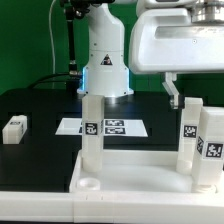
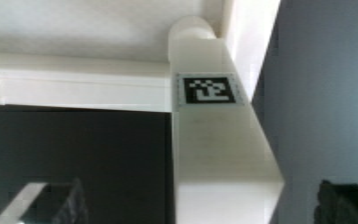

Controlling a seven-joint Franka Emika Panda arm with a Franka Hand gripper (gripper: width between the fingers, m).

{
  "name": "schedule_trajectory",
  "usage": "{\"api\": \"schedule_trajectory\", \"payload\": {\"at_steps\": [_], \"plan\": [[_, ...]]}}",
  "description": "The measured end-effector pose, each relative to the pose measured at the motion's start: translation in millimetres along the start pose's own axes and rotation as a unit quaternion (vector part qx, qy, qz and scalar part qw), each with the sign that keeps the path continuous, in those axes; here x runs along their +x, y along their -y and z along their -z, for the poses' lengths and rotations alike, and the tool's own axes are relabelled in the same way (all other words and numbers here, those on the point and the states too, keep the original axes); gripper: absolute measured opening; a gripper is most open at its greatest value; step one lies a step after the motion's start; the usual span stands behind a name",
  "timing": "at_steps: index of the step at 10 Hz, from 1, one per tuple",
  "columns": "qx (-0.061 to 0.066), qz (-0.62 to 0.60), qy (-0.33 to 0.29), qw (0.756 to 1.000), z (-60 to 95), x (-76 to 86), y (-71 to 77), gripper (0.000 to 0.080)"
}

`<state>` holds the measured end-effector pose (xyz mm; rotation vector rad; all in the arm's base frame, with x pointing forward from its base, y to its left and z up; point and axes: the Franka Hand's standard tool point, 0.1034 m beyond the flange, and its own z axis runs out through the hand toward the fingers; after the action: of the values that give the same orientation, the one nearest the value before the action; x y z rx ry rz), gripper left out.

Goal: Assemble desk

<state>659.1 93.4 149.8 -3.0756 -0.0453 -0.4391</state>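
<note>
The white desk tabletop (image 1: 135, 192) lies rim-up at the front. Three white legs stand upright on it: one at the exterior view's left (image 1: 92, 130), and two on the right, one behind (image 1: 188, 135) and one nearer (image 1: 211, 150). A further leg (image 1: 14, 128) lies loose on the black table at the left. My gripper (image 1: 180, 95) hangs open just above the right front leg. In the wrist view that tagged leg (image 2: 211, 140) rises between my dark fingers (image 2: 43, 205), which stand apart from it, and my gripper (image 2: 194, 208) grips nothing. The tabletop rim (image 2: 69, 85) crosses behind the leg.
The marker board (image 1: 113, 127) lies flat on the black table behind the tabletop. The arm's white base (image 1: 105, 55) stands beyond it at the back. A green backdrop closes the scene.
</note>
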Motion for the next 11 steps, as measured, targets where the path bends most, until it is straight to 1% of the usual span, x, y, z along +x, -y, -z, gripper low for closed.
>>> {"api": "schedule_trajectory", "payload": {"at_steps": [3, 4, 5, 6, 7, 11], "plan": [[0.000, 0.000, 0.009, 1.000, -1.9, -1.9, 0.2, 0.0649], [-0.002, -0.004, 0.029, 1.000, -8.8, -8.7, -1.8, 0.0649], [-0.004, -0.006, 0.083, 0.996, -12.2, -15.7, -3.8, 0.0649], [-0.005, -0.007, 0.114, 0.993, -12.4, -10.2, -4.9, 0.0649], [-0.005, -0.007, 0.126, 0.992, -13.5, -5.2, -4.5, 0.0649], [-0.004, -0.007, 0.130, 0.992, -14.7, -1.3, 3.1, 0.0649]]}}
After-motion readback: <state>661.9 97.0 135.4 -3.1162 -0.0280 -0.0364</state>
